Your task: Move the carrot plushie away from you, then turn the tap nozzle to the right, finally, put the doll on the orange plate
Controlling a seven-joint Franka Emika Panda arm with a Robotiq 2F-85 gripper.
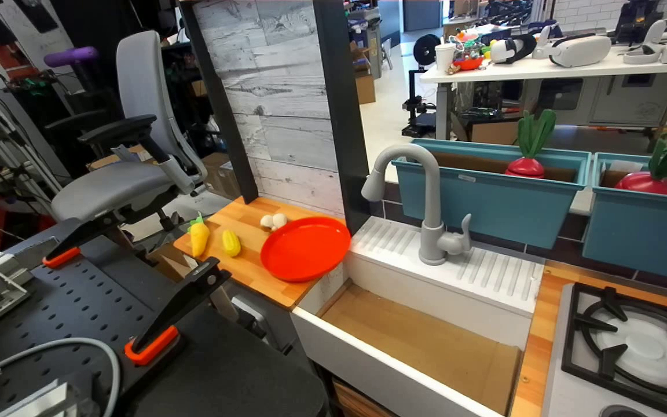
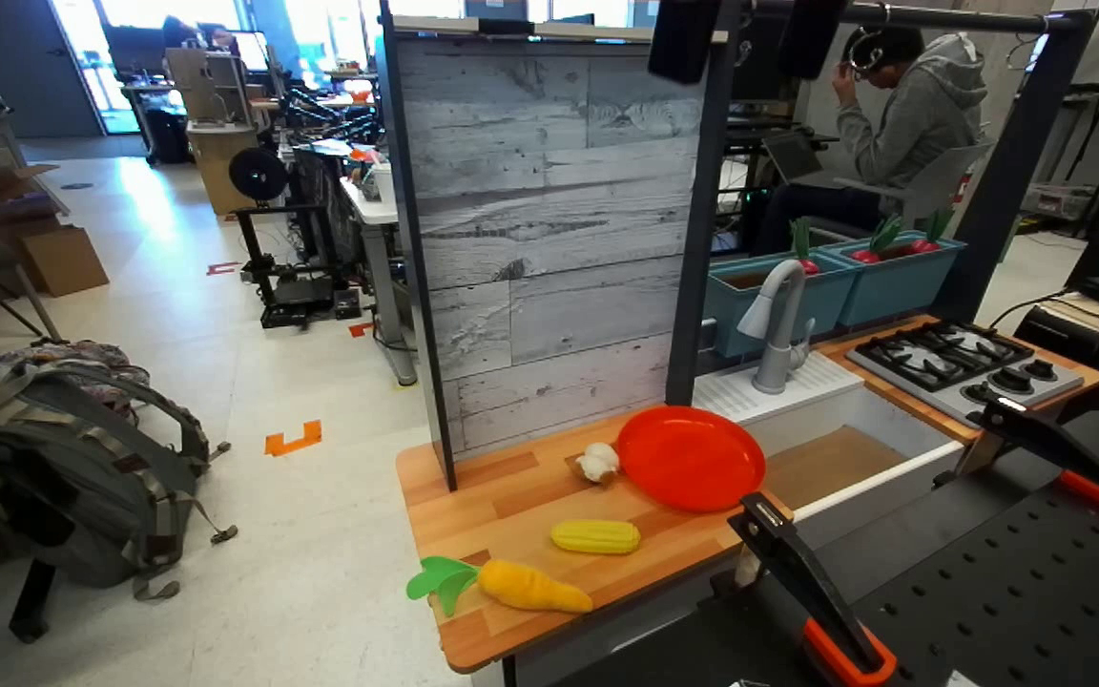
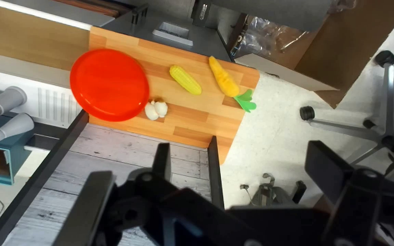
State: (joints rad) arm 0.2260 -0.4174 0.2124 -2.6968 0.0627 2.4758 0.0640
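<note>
Here's the tapering yellow-orange carrot plushie (image 3: 223,79) with green leaves, lying on the light-brown wooden counter (image 3: 197,113), near its outer end! In the wrist view, the black gripper (image 3: 242,160) has its fingers (image 3: 162,160) wide apart; the plushie rests beyond their tips, untouched, lined up with the gap. Long axis on a slant: narrow tip upper left, right at the long edge, leaves lower right, poking over the short edge. Ribbed yellow toy corn (image 3: 185,79) sits between it and the round orange-red plate (image 3: 109,84).
</note>
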